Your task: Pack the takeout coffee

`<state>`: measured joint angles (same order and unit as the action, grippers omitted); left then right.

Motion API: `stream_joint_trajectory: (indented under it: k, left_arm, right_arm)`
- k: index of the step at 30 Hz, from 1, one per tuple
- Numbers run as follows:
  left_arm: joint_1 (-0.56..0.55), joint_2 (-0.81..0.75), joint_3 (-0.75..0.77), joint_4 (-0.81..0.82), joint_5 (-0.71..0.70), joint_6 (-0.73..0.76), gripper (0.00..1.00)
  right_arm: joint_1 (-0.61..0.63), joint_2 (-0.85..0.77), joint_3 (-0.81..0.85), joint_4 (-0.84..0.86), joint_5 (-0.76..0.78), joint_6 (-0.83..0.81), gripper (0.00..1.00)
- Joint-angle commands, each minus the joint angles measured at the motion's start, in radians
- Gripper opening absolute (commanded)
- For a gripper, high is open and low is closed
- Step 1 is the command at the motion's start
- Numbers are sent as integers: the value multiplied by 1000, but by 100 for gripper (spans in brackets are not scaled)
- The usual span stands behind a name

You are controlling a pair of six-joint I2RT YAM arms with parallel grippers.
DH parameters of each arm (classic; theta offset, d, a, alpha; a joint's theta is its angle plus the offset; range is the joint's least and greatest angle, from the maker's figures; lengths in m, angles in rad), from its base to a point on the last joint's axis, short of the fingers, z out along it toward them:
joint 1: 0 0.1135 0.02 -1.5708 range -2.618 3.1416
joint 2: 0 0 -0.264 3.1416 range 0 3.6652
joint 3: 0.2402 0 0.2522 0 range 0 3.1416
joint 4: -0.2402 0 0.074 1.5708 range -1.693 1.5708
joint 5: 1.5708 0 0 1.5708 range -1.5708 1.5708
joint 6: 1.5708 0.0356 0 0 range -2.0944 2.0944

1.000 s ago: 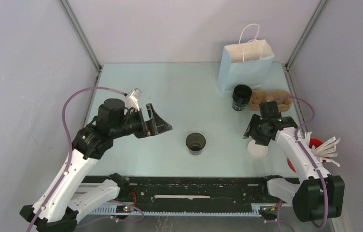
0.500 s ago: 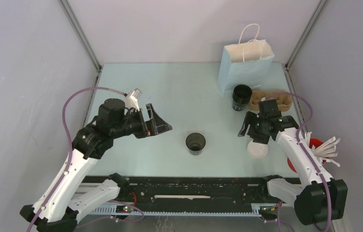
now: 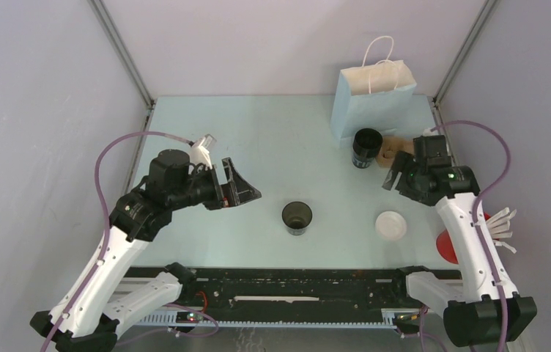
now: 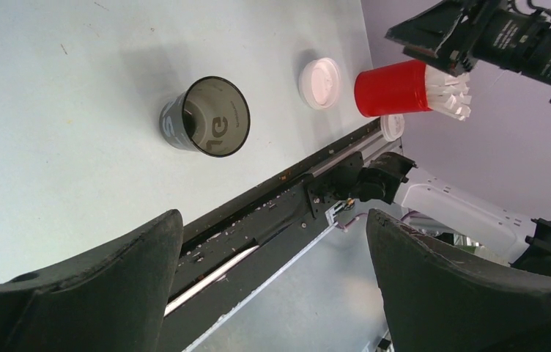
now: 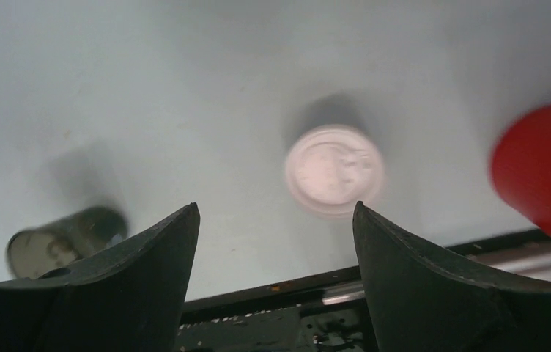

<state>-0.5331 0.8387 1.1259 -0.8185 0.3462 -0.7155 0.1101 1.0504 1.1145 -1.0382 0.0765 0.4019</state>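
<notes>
A dark takeout cup [image 3: 297, 218] stands open-topped at the table's middle front; it also shows as the cup [image 4: 206, 126] and the blurred cup [image 5: 64, 242]. A white lid [image 3: 390, 224] lies flat to its right, also seen as the lid [image 4: 320, 73] and the lid [image 5: 335, 170]. A second dark cup [image 3: 367, 148] stands by a brown cup carrier [image 3: 398, 151] in front of the light blue paper bag [image 3: 372, 99]. My right gripper [image 3: 393, 178] [image 5: 275, 208] hangs open and empty above the table, beyond the lid. My left gripper [image 3: 247, 183] [image 4: 272, 216] is open and empty, left of the middle cup.
A red cup [image 3: 446, 246] [image 4: 393, 88] [image 5: 544, 172] holding white sticks [image 3: 498, 224] stands at the right front edge. A small white disc [image 4: 391, 126] lies near the black rail [image 3: 294, 282] along the near edge. Grey walls close in three sides.
My right gripper has opened wider and risen away from the white lid, going back and to the right. The lid stays flat on the table. The left arm has not moved.
</notes>
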Motion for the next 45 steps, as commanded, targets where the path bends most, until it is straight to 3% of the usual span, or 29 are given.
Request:
stream_joint_trajectory:
  k: [1,6,11,15,19,21,26,31,36,41,45]
  left_arm:
    - [7,-4,66,5,27,50,100]
    - [6,-10,82,-25,25,72,100]
    - [-15,1,106,-61,18,84,100]
    - [-22,4,118,-87,24,84,100]
    - [-22,-1,128,-114,24,84,100]
    - [-22,0,131,-117,26,84,100]
    - [-22,6,127,-102,32,75,100]
    - [-22,7,128,-100,29,75,100]
    - [-22,21,136,-102,31,82,100]
    - [-22,26,137,-100,30,84,100]
    - [-21,32,142,-102,31,86,100]
  right_arm:
    - [-80,5,75,-126,252,-32,85]
    - [-118,56,136,-166,488,-72,86]
    - [-207,118,151,-146,560,-141,85]
    - [-248,132,151,-121,536,-149,82]
    - [-294,162,145,-109,497,-134,68]
    - [-323,175,145,-99,490,-121,66]
    - [-359,193,137,-60,453,-79,77]
    - [-358,188,142,-57,436,-32,77]
    - [-281,134,213,-52,396,-29,78]
    - [-336,106,280,-57,389,-14,80]
    - [-382,118,296,-63,477,40,85]
